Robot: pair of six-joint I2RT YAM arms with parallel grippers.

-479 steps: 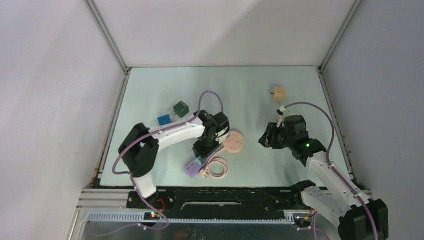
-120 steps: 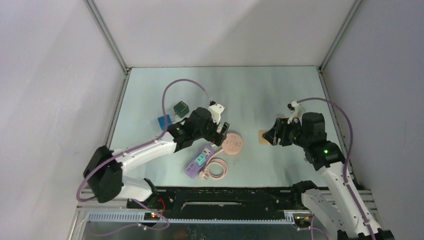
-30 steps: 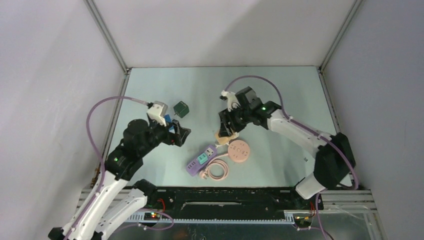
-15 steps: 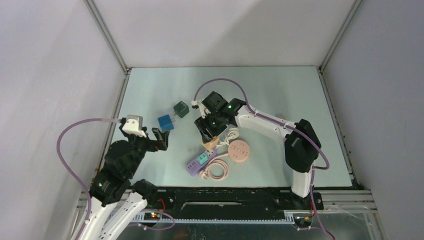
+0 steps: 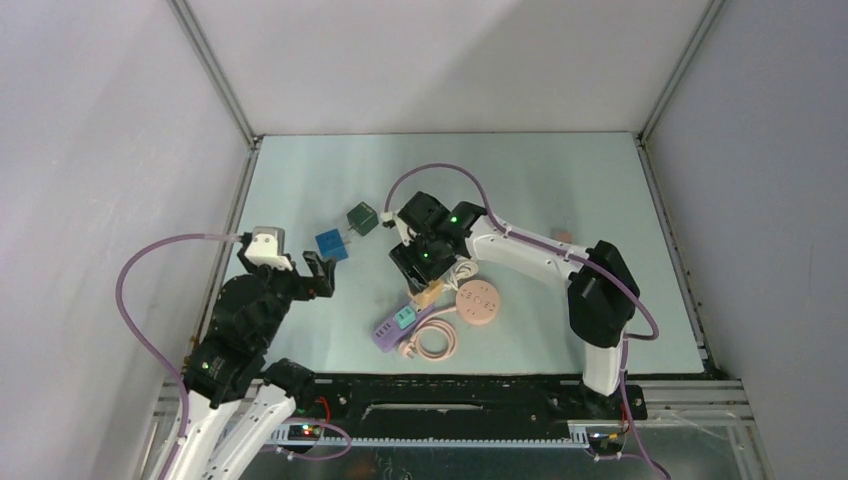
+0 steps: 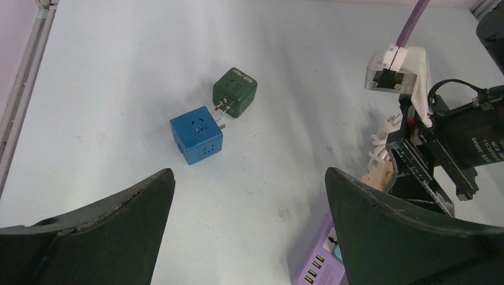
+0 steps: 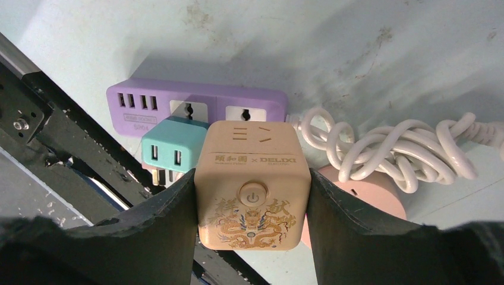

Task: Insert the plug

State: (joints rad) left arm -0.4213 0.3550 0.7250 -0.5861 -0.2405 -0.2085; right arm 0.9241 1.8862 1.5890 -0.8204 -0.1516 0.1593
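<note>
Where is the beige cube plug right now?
The beige cube plug is clamped in the right gripper, centre of the right wrist view, at the purple power strip, beside the teal adapter.

The beige cube plug (image 7: 254, 181) has one printed line across its face: small Chinese characters, a × sign, and at 3 o'clock of that sign the brand DELIXI. At 6 o'clock from the line is a round button with a power symbol, flanked by ornate gold Chinese characters I cannot read. Tiny print on the purple power strip (image 7: 196, 107) and faint lettering on the dark green cube (image 6: 235, 92) are illegible.
</note>
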